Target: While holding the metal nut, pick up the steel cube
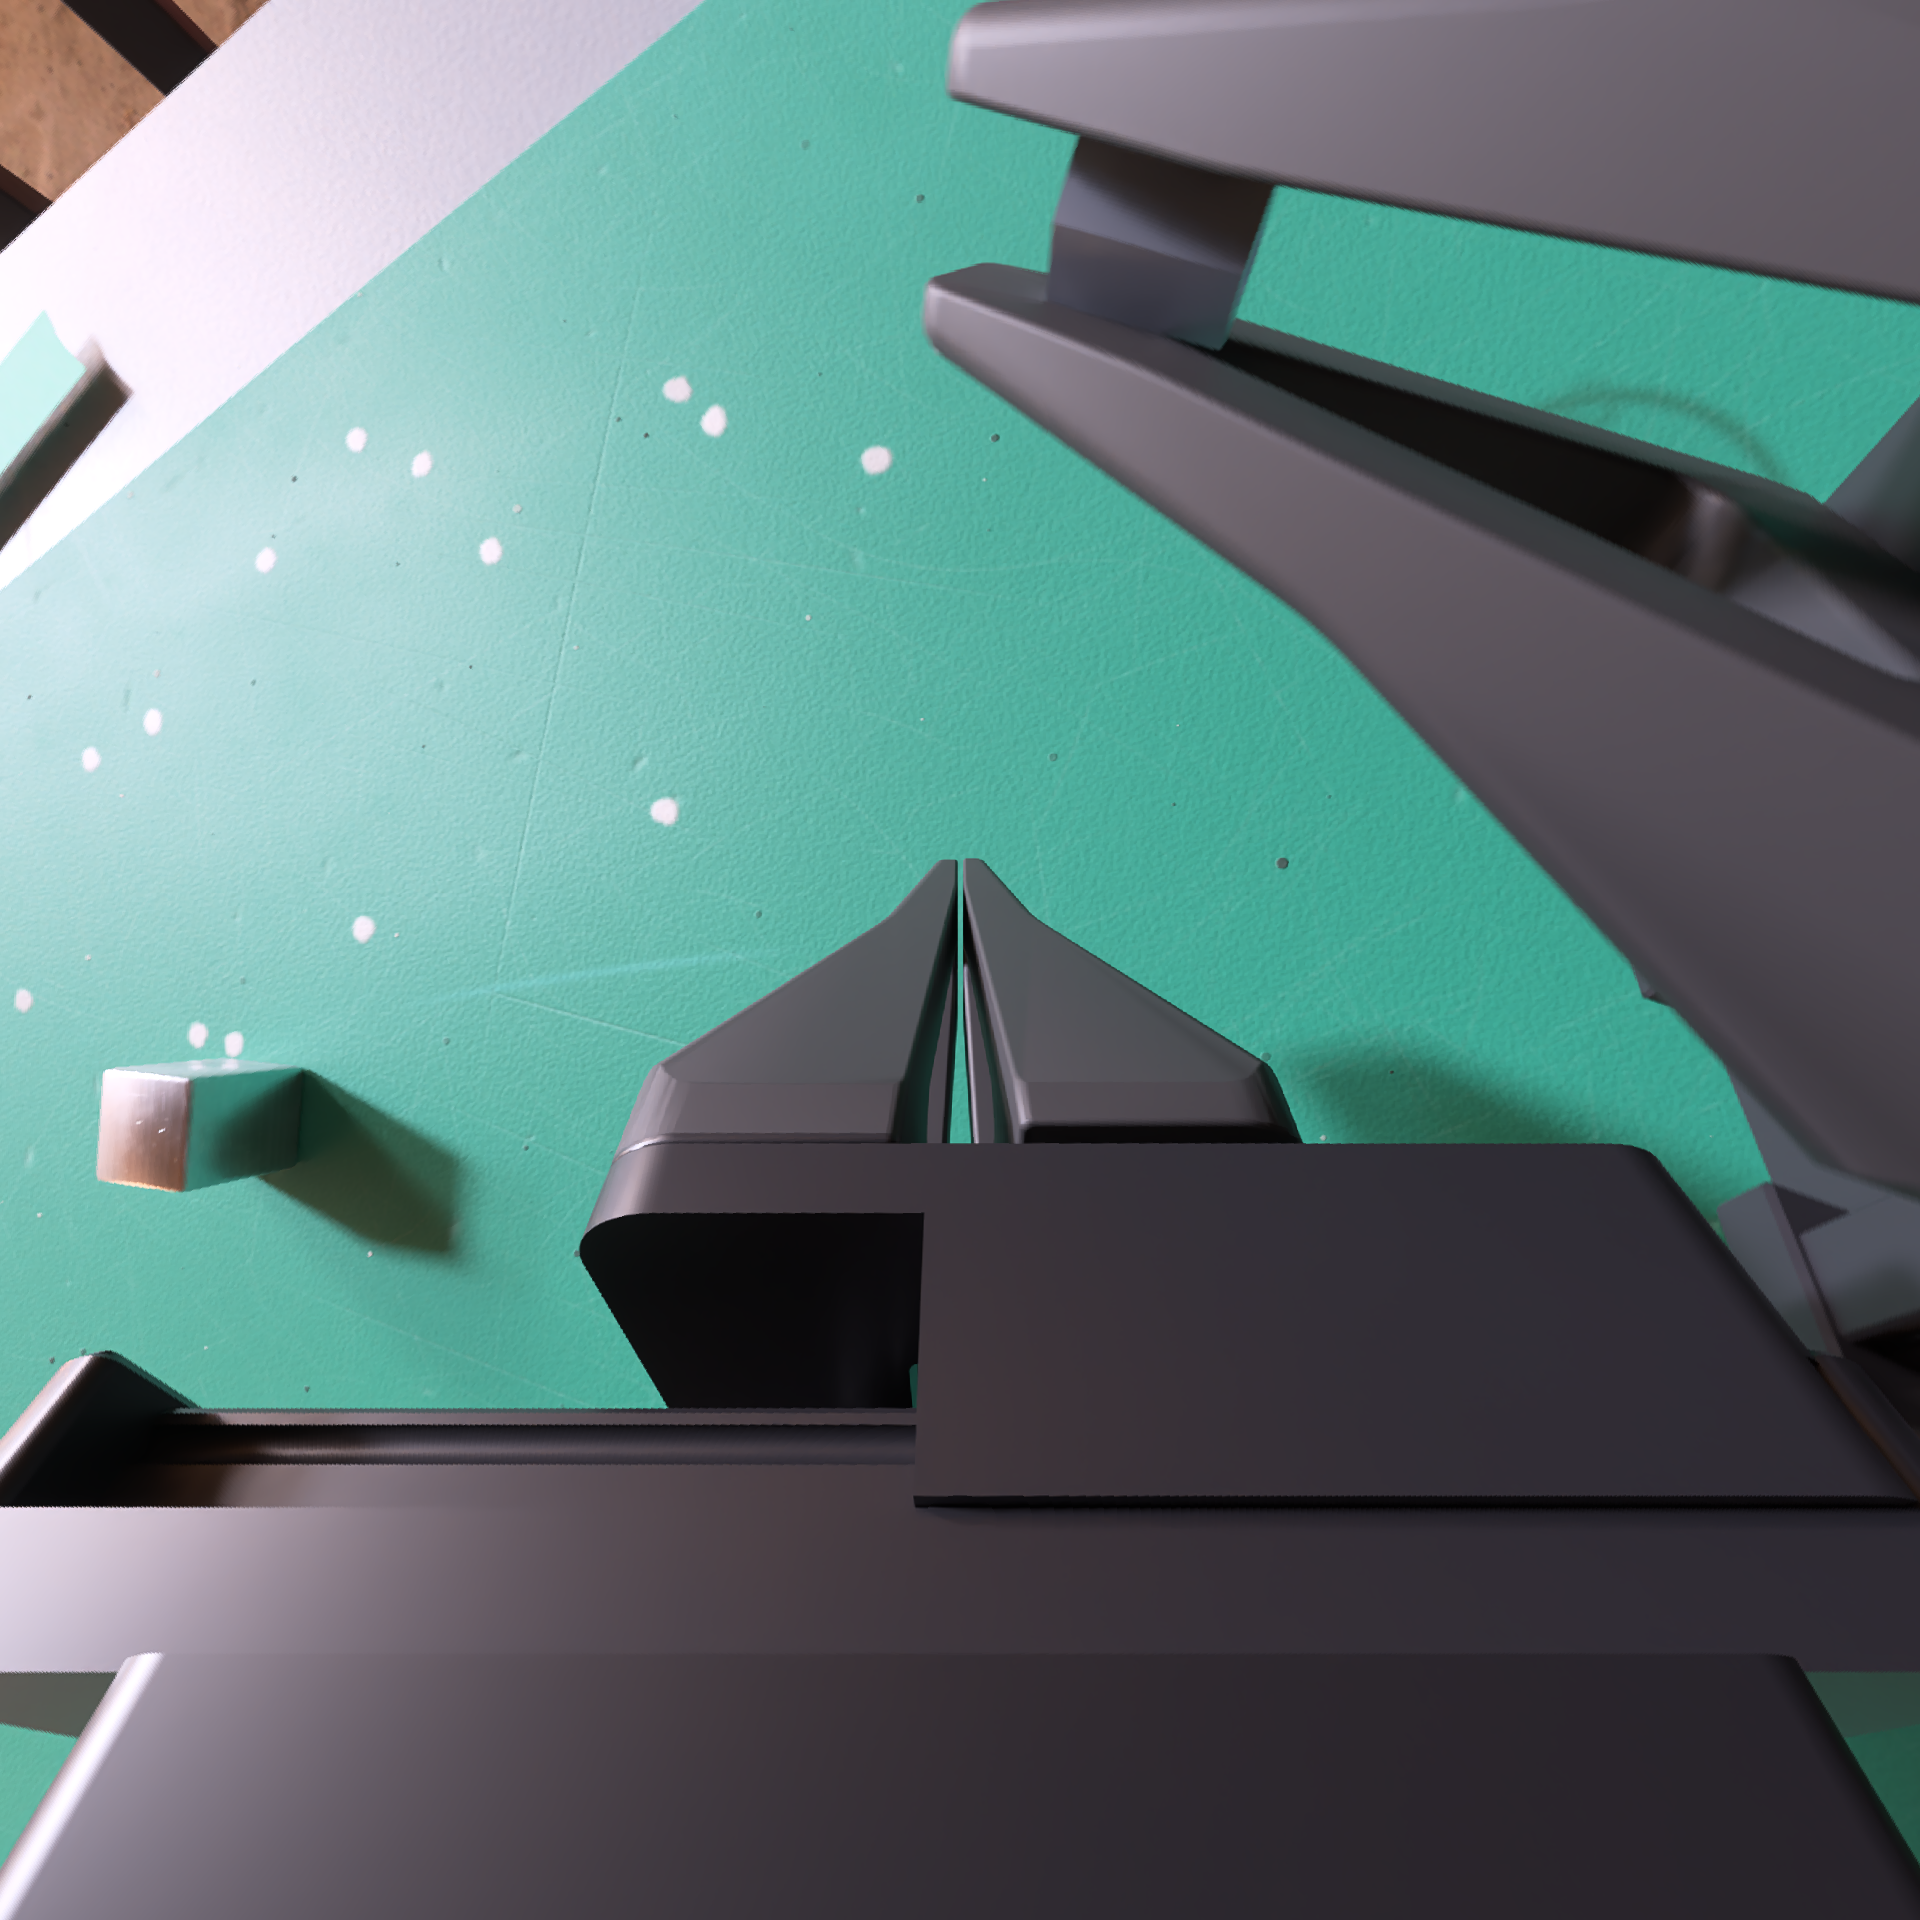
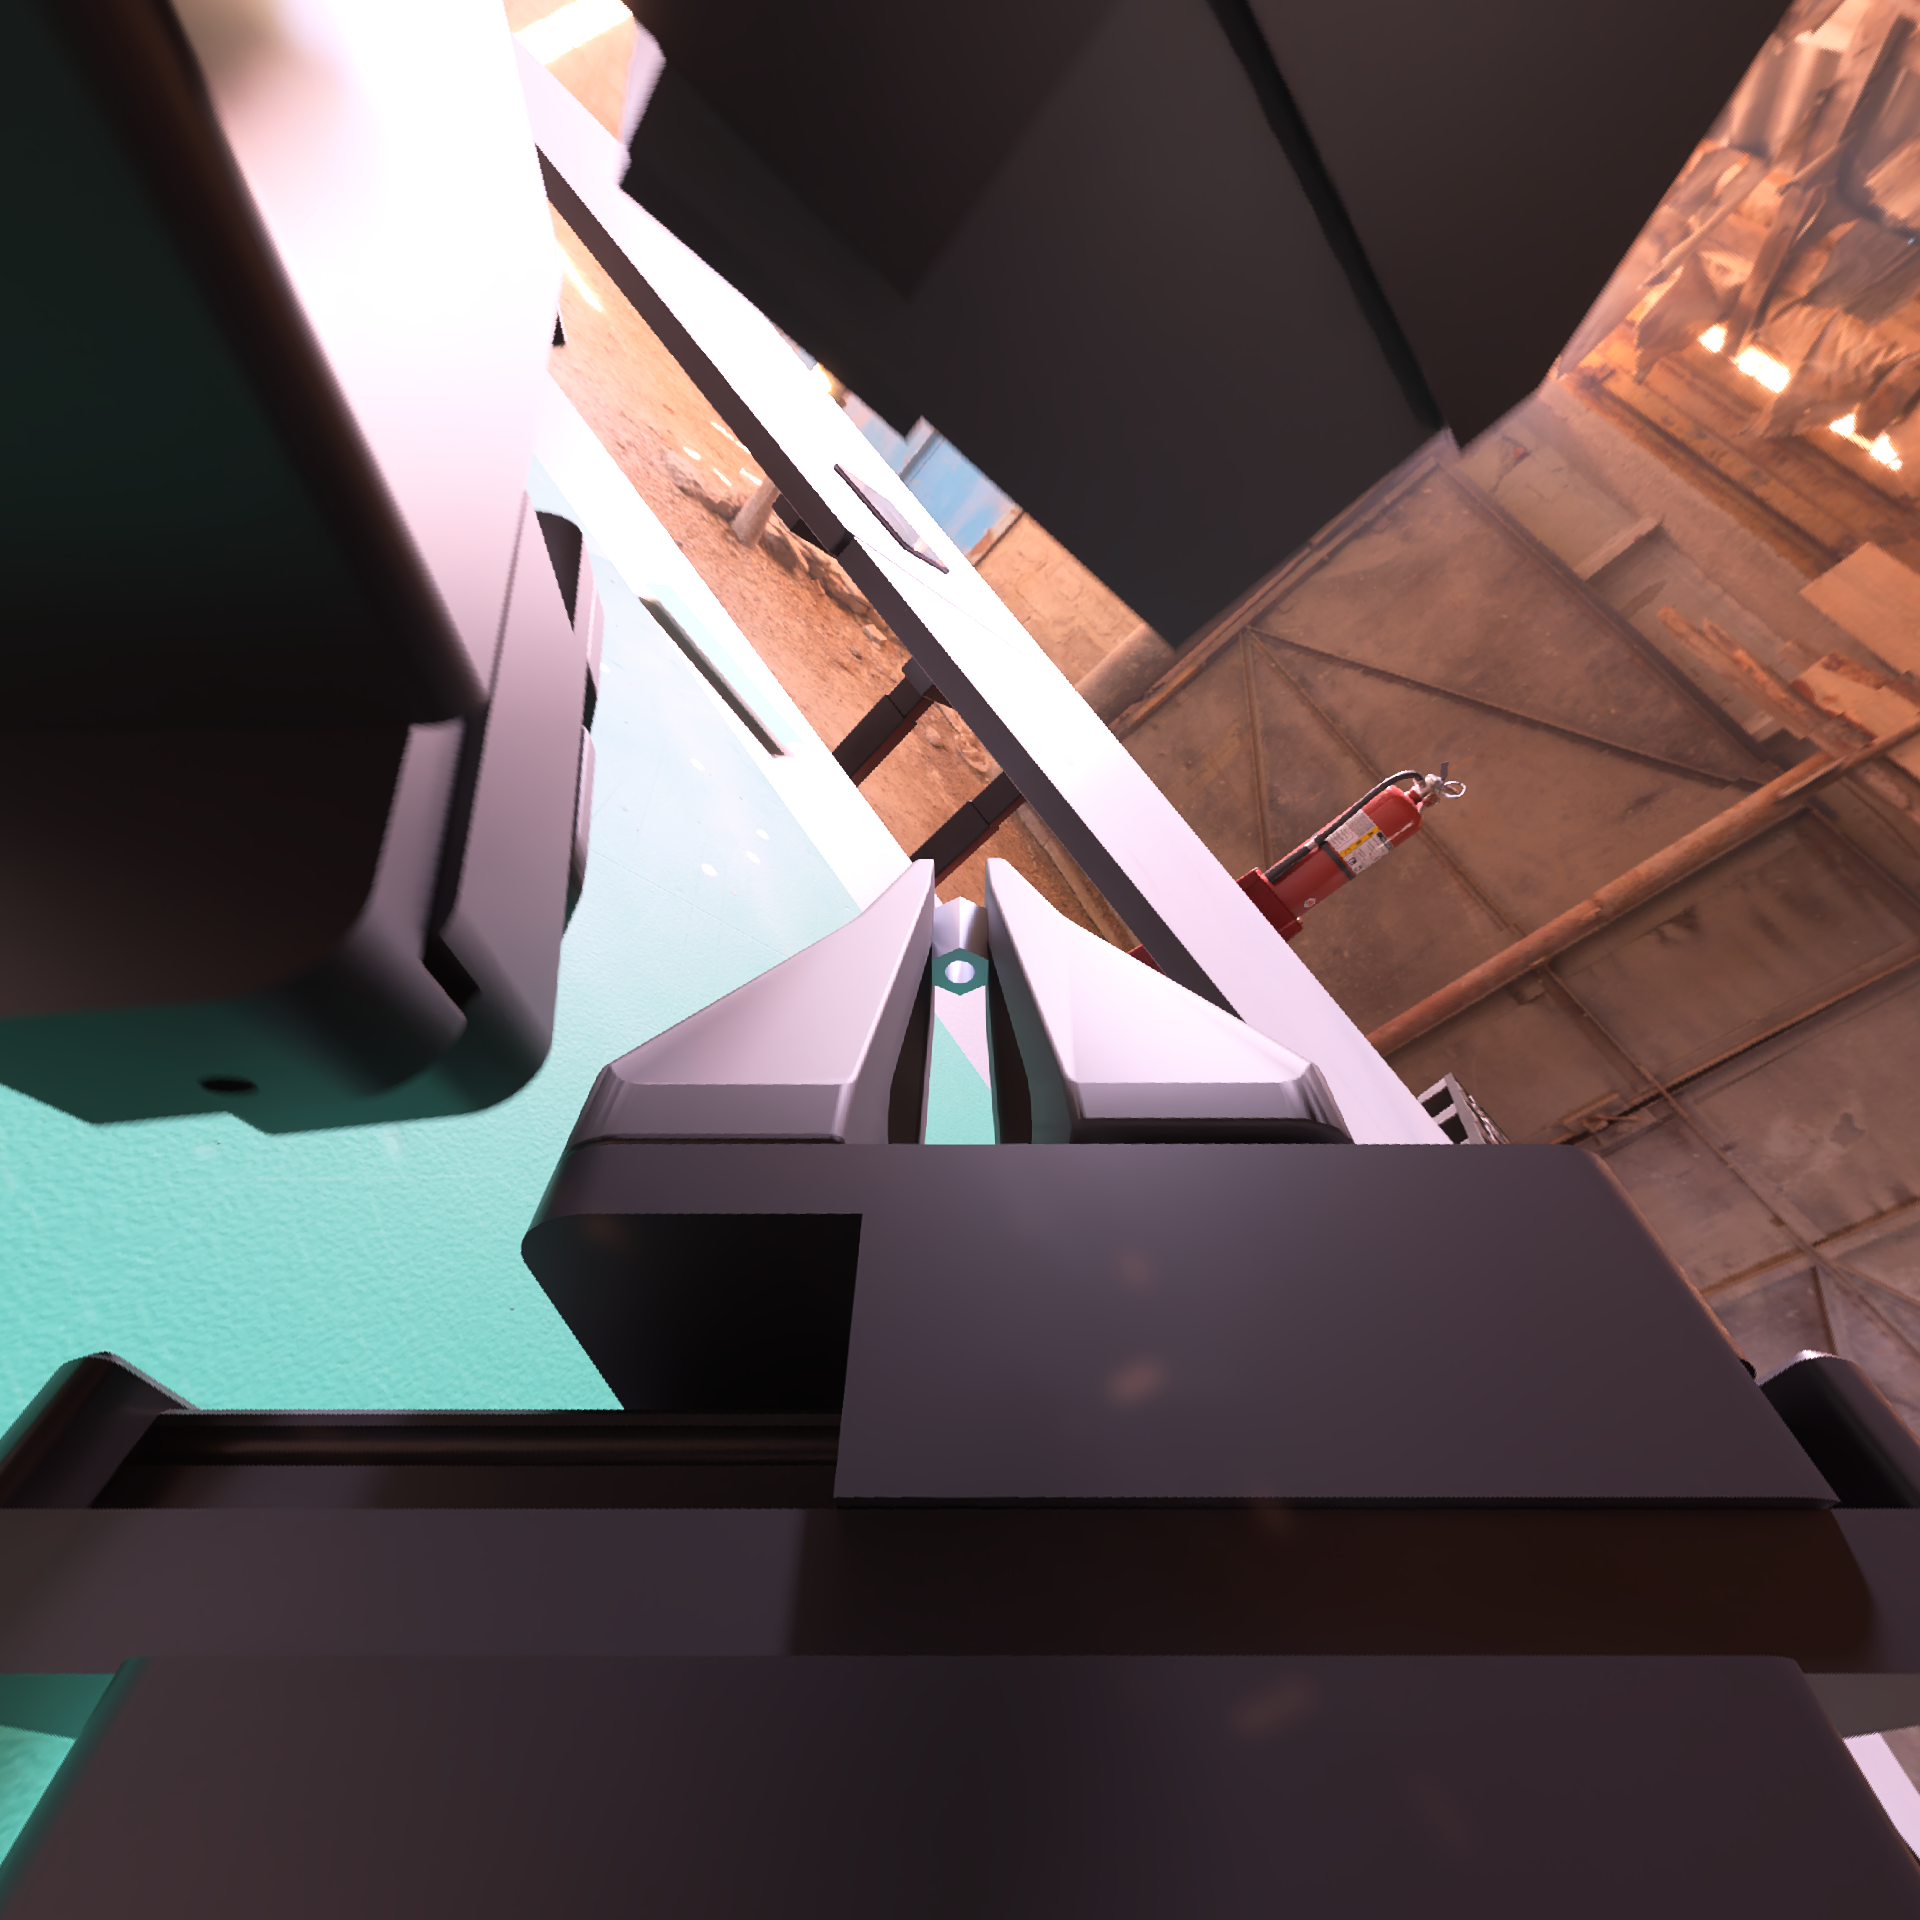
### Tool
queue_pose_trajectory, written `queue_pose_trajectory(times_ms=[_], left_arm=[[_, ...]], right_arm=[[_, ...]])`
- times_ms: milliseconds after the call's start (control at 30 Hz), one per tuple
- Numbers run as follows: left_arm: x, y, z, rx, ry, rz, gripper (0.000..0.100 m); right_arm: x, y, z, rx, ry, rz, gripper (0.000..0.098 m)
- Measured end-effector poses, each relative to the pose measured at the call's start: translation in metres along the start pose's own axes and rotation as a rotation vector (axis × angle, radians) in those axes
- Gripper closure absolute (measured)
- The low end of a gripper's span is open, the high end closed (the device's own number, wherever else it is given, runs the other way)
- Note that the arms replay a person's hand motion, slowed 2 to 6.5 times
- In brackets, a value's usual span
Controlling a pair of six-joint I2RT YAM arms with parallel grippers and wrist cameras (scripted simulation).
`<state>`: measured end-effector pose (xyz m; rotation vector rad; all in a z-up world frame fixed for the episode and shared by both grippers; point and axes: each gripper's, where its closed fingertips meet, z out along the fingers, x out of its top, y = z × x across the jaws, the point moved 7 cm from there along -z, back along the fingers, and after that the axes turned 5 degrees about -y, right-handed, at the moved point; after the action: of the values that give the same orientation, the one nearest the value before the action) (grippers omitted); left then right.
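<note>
In the left wrist view, the steel cube (image 1: 197, 1124) lies on the green mat (image 1: 727, 644), to the left of my left gripper (image 1: 961, 873). The left gripper is shut and empty, its fingertips together above the mat, apart from the cube. My right gripper also shows in this view at the upper right (image 1: 1101, 187), shut on a small grey piece, the metal nut (image 1: 1153, 260). In the right wrist view, my right gripper (image 2: 961, 883) is shut on the metal nut (image 2: 959, 961), a small hexagonal nut held between the fingers, raised off the mat (image 2: 260, 1247).
The mat has white specks. A pale grey table border (image 1: 260, 239) runs past its far edge, with a rectangular slot (image 1: 62, 416) at far left. In the right wrist view, dark arm housing (image 2: 239, 520) looms at left, and a red fire extinguisher (image 2: 1351, 831) stands far beyond the table.
</note>
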<state>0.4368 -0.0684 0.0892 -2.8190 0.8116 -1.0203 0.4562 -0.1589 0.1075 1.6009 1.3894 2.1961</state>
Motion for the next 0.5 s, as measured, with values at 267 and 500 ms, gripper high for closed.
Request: queue_pose_trajectory(times_ms=[267,500], left_arm=[[-0.001,0.006,0.01,-0.005,-0.031,0.007,0.099],[-0.001,0.008,0.018,0.0,-0.047,0.013,0.099]], right_arm=[[0.001,-0.003,-0.004,-0.009,0.0,-0.035,0.0899],[0.001,-0.003,-0.005,-0.01,-0.003,-0.038,0.0898]])
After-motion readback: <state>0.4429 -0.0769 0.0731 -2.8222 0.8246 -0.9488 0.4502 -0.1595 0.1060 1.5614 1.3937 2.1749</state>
